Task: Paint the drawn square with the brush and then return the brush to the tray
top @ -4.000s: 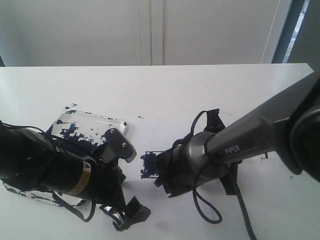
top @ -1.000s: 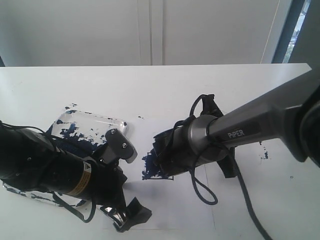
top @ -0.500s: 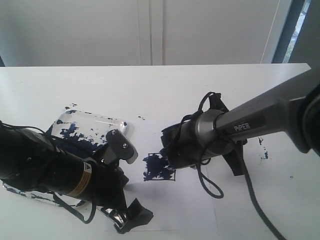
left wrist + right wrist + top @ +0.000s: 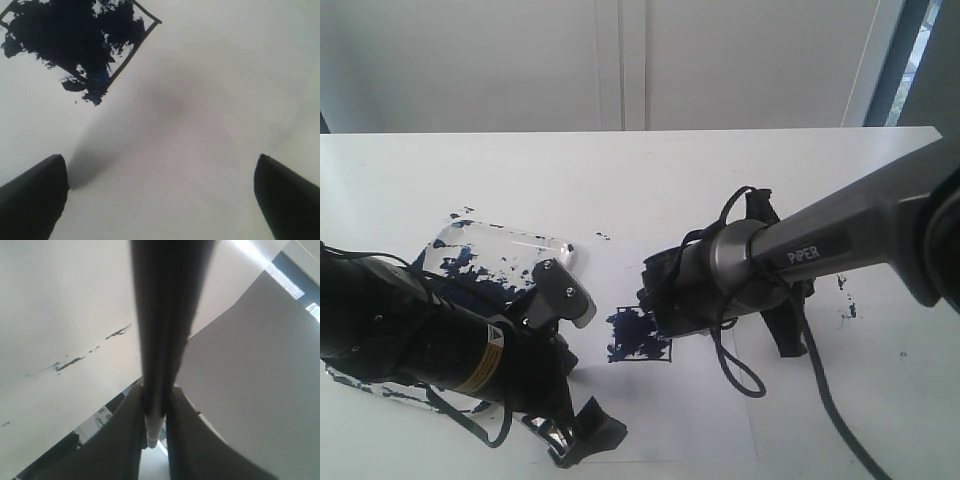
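The brush (image 4: 165, 315) is clamped in my right end effector (image 4: 156, 412), just beside the partly painted square (image 4: 638, 335) on the paper (image 4: 690, 410). My left end effector (image 4: 160, 195) hangs released over the paper, near the tray (image 4: 560, 250) on the tabletop (image 4: 720, 170).

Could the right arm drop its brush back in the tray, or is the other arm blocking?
Probably yes: the left arm covers part of the tray, but its corner nearest the right gripper lies bare, with seemingly nothing between.
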Robot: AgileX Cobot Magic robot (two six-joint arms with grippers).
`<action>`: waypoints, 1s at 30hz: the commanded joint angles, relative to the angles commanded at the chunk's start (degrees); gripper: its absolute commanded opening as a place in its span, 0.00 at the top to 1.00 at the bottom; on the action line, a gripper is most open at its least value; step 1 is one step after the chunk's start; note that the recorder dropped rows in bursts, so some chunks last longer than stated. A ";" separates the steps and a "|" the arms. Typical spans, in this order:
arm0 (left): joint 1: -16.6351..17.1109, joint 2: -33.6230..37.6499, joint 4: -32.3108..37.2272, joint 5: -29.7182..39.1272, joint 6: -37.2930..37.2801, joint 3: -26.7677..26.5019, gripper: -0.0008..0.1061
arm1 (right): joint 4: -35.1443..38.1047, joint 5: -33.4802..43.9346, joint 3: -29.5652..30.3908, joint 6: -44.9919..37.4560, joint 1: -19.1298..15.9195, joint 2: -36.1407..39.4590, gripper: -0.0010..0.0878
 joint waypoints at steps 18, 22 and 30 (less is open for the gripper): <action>0.00 -5.73 -0.33 1.97 1.35 0.00 0.05 | 16.35 -21.20 0.00 5.74 2.17 -14.43 0.99; 0.00 -10.39 -0.88 3.01 1.32 0.00 0.05 | 16.35 -29.38 0.00 5.74 2.17 -13.06 0.99; 0.00 -15.93 0.00 5.02 -1.33 0.00 0.05 | 16.65 -41.82 0.00 5.90 2.17 -10.19 0.99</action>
